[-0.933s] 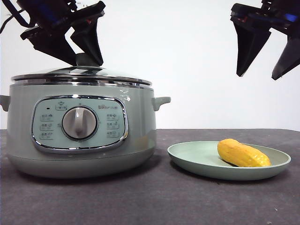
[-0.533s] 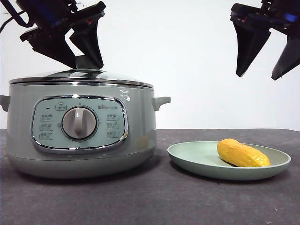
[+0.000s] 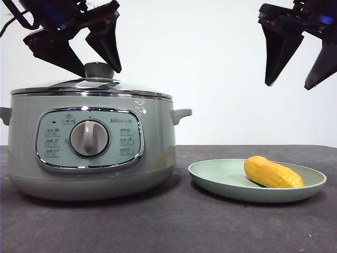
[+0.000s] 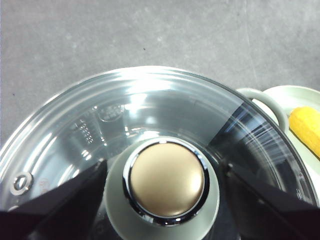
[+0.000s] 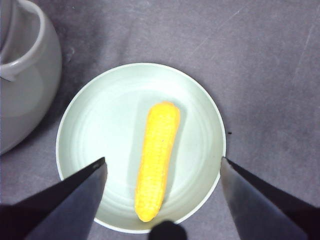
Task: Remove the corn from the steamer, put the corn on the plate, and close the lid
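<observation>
Left wrist view: lid knob between parted left claw.

- Table: dark grey, matte, faintly mottled surface.
- Steamer: stands directly on the table, control panel and dial facing the front view.
- Plate: pale green, shallow, rests flat on the table just beside the steamer, on the side of one small handle; a gap shows between them.
</observation>
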